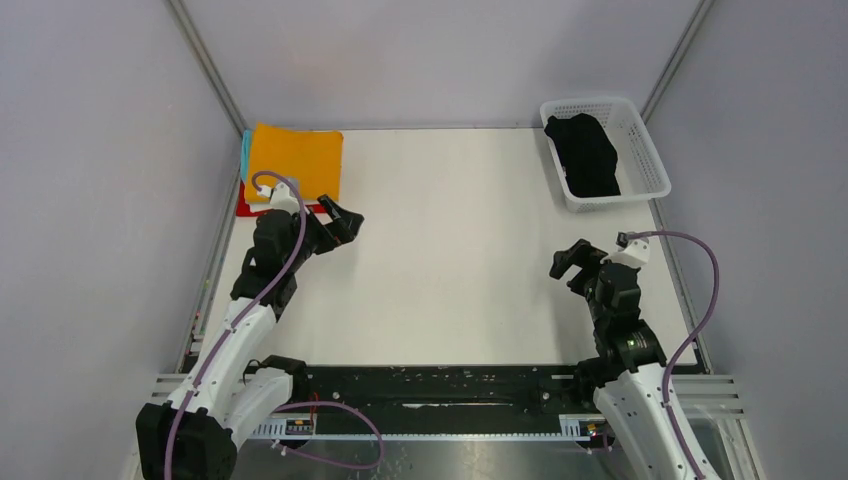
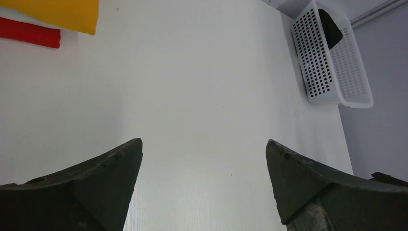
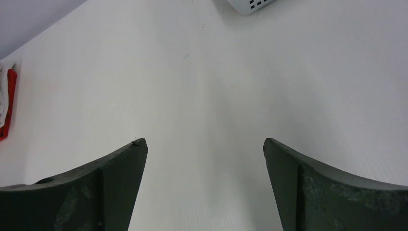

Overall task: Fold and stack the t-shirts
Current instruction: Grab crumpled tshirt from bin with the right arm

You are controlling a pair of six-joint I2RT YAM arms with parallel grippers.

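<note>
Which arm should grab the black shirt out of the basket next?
Right, likely: the right tool, open, hovers nearest the basket holding the black shirt; the left tool sits across the table near the orange shirt.

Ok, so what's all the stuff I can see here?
orange t-shirt: one, orange, folded, top of the pile, far left corner
red t-shirt: one, red, lower in that pile
teal t-shirt: one, teal, edge peeking out left of the pile
black t-shirt: one, black, bunched in the basket
basket: one, white mesh, far right corner
table: one, white
left arm, right arm: two, white and black, near edge
left hand: one, dark, open, empty
right hand: one, dark, open, empty
</note>
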